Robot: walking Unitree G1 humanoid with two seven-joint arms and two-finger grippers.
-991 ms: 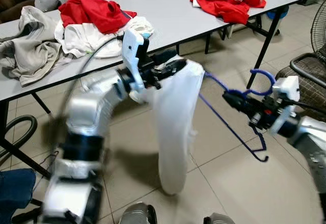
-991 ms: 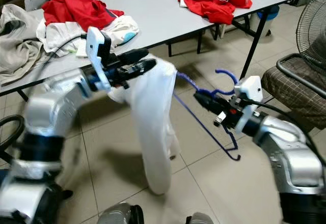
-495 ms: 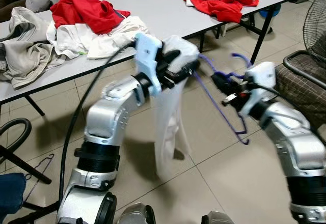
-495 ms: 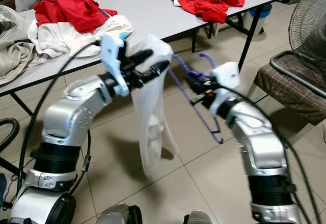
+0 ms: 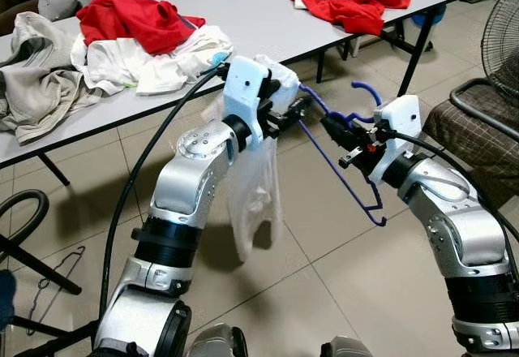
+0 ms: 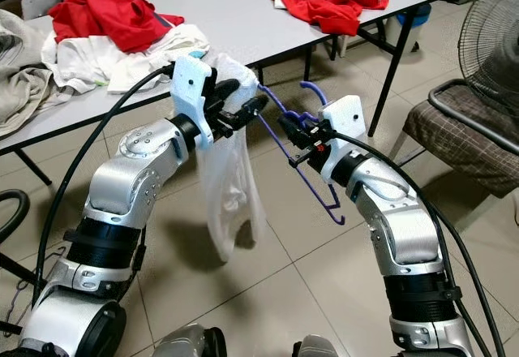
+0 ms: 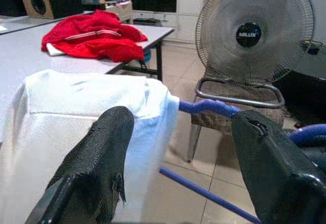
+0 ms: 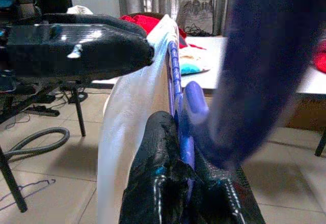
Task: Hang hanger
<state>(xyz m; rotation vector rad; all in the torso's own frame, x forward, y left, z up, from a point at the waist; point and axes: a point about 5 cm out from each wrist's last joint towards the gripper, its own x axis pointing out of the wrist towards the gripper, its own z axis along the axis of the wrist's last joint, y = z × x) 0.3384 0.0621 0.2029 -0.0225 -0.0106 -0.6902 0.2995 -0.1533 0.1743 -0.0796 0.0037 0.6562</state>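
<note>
Step in hand, as judged: the garment is being dressed onto the hanger; hanging on a rail or hook comes later, and no rail is identifiable in these views.

Far left, a heap of grey, white and red clothes (image 5: 122, 40) lies on the grey bench (image 5: 259, 16); a spare wire hanger (image 5: 61, 268) lies on the tiled floor below.

Left arm: raised from the shoulder, elbow bent, forearm reaching forward and to the right at chest height. The left gripper (image 5: 280, 113) sits at the collar of the white garment (image 5: 255, 195). In the left wrist view its fingers (image 7: 97, 158) stand wide apart, the cloth draped against one of them and the blue hanger bar passing between; no firm pinch is evident. The garment droops toward the floor beneath it.

Centre: the blue hanger (image 5: 345, 166) spans between the two grippers, one shoulder end tucked into the garment's top, hook up, lower bar slanting down to the right.

Right arm: elbow bent, forearm angled inward and up. The right gripper (image 5: 340, 134) is closed tight on the hanger near its neck.

Next move, as judged: push the hanger further into the garment while the left gripper closes on the garment again, then seat the second shoulder
</note>
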